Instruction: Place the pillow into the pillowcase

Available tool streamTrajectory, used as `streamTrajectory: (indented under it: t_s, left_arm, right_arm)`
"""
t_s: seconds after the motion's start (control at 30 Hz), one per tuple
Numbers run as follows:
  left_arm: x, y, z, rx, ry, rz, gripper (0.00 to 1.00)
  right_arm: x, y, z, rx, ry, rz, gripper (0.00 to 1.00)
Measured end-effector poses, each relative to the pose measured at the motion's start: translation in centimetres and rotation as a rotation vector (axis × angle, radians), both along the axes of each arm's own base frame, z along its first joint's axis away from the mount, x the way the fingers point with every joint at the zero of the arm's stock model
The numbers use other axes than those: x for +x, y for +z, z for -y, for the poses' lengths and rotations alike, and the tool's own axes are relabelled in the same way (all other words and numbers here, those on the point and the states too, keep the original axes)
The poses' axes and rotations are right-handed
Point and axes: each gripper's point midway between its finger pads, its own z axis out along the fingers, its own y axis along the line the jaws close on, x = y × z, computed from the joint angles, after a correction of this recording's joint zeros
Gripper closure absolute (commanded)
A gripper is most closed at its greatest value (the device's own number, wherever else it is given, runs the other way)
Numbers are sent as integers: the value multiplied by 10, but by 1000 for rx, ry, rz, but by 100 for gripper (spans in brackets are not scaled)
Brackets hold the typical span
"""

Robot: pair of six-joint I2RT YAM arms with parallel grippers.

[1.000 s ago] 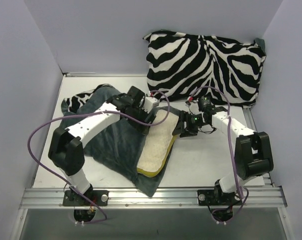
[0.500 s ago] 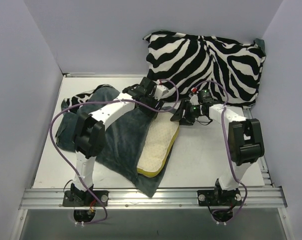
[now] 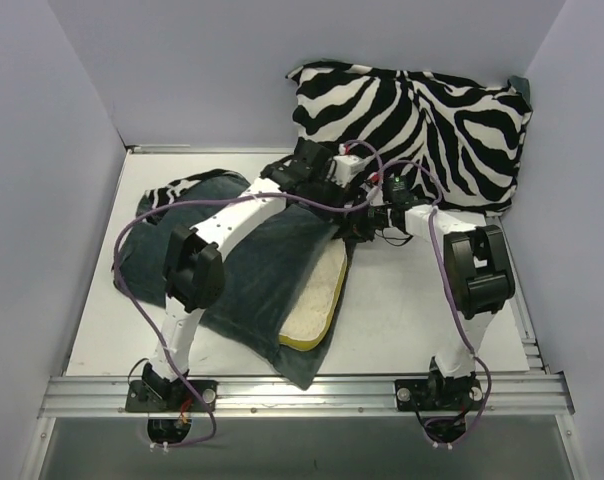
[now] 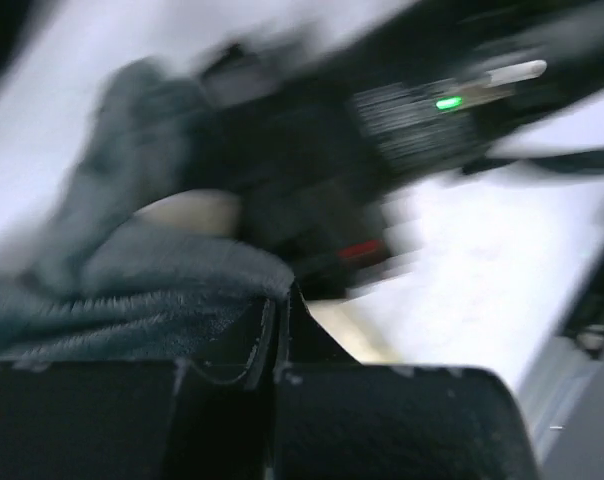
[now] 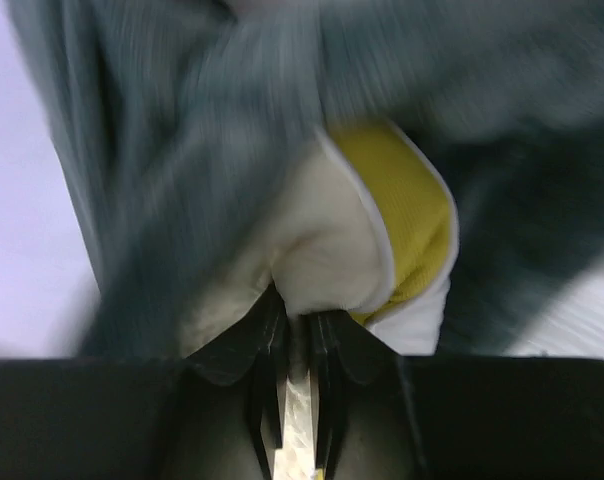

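While both wrist views are blurred, we can make out what each arm holds. We see the left gripper [image 4: 280, 318] with its fingers drawn tight together on a fold of the pillowcase [image 3: 247, 265], whose dark grey-teal plush bunches over the fingertips. Just beyond that fold, the left wrist view shows a dark body with a green light [image 4: 447, 102]. We take it for part of the other arm, though the blur keeps us from being sure.

We see the right gripper [image 5: 294, 330] nearly closed, pinching a cream corner of the pillow [image 3: 317, 290]. The yellow edge of that corner sits just to the right of the pinch, and teal fabric surrounds it above and on both sides.

From the top camera, the pillowcase lies spread over the left and middle of the table [image 3: 412, 310], plush face up. A strip of its zebra print is turned up at the far left. The pillow is partly inside: its far portion is covered by the plush, while its near portion shows on the cover's right side, with the olive-yellow piping at its near edge.

The left arm [image 3: 232, 215] reaches diagonally across the cover, and the right arm [image 3: 472, 265] bends at its elbow, its forearm reaching left. The two wrists meet close together at the pillow's far end. Behind them a plump zebra cushion [image 3: 412, 120] leans against the back wall [image 3: 232, 70].
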Motion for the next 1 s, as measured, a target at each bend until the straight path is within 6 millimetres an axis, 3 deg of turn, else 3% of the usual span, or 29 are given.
streamTrajectory:
  t_s: [0.1, 0.17, 0.27, 0.33, 0.37, 0.47, 0.57, 0.63, 0.73, 0.83, 0.9, 1.0]
  left_arm:
    - [-33, 20, 39, -40, -30, -5, 100]
    - [-47, 31, 50, -72, -25, -26, 100]
    - [-52, 32, 53, -97, 9, -53, 100]
    - [-42, 26, 42, -101, 47, -73, 83]
    - [-35, 24, 36, -102, 66, -77, 63]
    - [-10, 21, 10, -93, 114, -70, 37]
    - [10, 25, -21, -83, 156, -34, 27]
    - [7, 27, -47, -58, 172, -18, 25]
    - [-29, 39, -86, -13, 156, 10, 23]
    - [-79, 54, -108, -2, 115, 31, 23]
    - [-110, 56, -116, -3, 87, 33, 23]
    - [-156, 36, -117, 34, 25, -18, 23]
  right_arm:
    - [6, 5, -14, 56, -14, -10, 92]
    - [11, 9, -14, 111, -54, -53, 92]
    - [16, 16, -18, 164, -73, -44, 88]
    - [18, 15, -16, 177, -82, -36, 71]
    - [19, 13, -12, 177, -90, -39, 61]
    - [19, 9, 2, 158, -104, -33, 42]
    - [10, 12, 22, 116, -109, -13, 34]
    - [-1, 20, 34, 85, -108, 4, 32]
    - [-23, 36, 41, 60, -90, 33, 31]
    - [-63, 40, 26, 52, -25, 24, 35]
    - [-94, 28, 9, 48, 39, -13, 37]
    - [-140, -2, -9, 33, 113, -122, 40]
